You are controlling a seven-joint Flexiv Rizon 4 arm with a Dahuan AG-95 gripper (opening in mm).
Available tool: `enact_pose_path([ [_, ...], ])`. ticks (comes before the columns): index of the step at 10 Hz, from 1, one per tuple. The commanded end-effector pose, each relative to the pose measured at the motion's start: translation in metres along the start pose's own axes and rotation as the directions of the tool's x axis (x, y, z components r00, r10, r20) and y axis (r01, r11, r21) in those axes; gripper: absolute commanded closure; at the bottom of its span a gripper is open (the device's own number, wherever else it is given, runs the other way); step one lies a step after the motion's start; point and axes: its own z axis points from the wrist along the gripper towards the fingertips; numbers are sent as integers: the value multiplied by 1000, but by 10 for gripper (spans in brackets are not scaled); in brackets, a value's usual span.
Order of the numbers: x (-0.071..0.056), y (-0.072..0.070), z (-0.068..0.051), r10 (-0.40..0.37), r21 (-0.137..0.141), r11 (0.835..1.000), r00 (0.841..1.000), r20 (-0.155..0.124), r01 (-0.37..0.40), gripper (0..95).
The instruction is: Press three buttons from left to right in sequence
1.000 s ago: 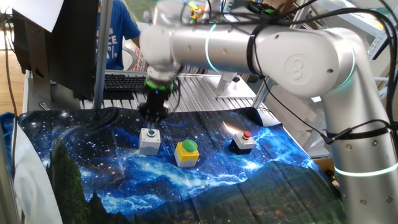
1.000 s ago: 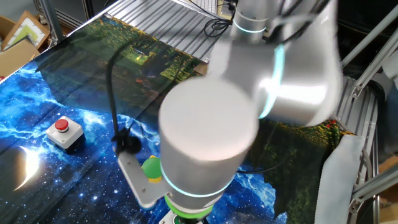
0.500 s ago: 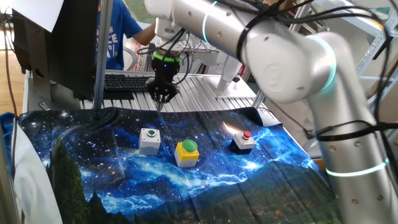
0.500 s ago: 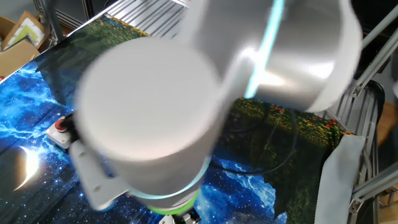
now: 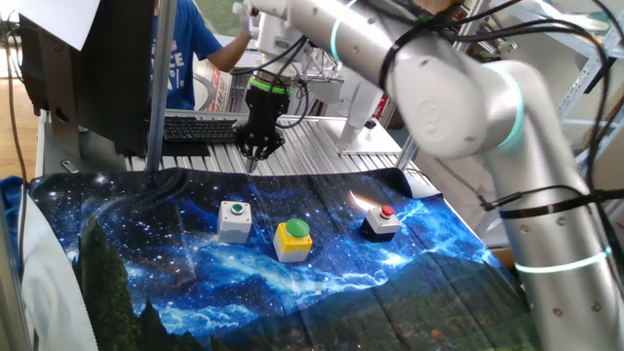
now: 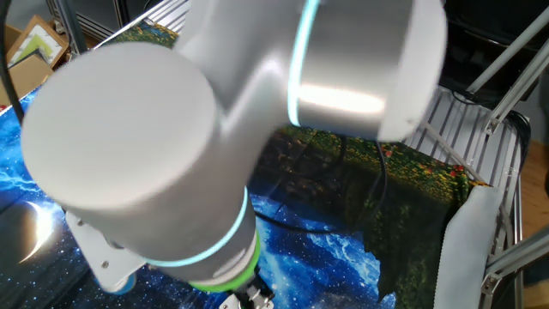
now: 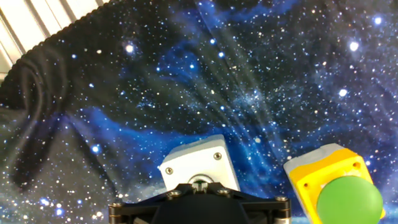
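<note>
Three buttons stand in a row on the starry blue cloth. The grey box with a small green cap (image 5: 234, 220) is on the left. The yellow box with a large green dome (image 5: 292, 240) is in the middle. The white box with a black base and a small red cap (image 5: 381, 222) is on the right. My gripper (image 5: 253, 161) hangs well above and behind the grey box, and its fingers meet in a point, shut and empty. In the hand view the gripper (image 7: 199, 185) partly covers the grey box (image 7: 199, 163). The yellow box (image 7: 339, 186) lies to the right, and the red one is out of frame.
A keyboard (image 5: 200, 128) and a ribbed metal table top (image 5: 322, 146) lie behind the cloth's back edge. A person in blue (image 5: 180, 58) stands at the back. In the other fixed view my arm (image 6: 214, 146) blocks most of the scene, buttons included.
The gripper has lifted off the grey box and risen up and back. In the last half second it has only drifted slightly. The buttons have not moved.
</note>
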Motion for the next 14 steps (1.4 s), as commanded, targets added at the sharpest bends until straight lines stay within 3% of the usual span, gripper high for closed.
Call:
enact_pose_path([
  [1,-2,-1,2,-83,-18,996,996,39,83,950],
  [3,-2,0,3,-108,-37,993,993,40,109,950],
  [6,-2,0,3,-177,-36,983,983,43,179,950],
  [10,-1,0,2,-246,-10,969,968,54,247,950],
  [14,0,0,2,-255,24,967,965,63,254,950],
])
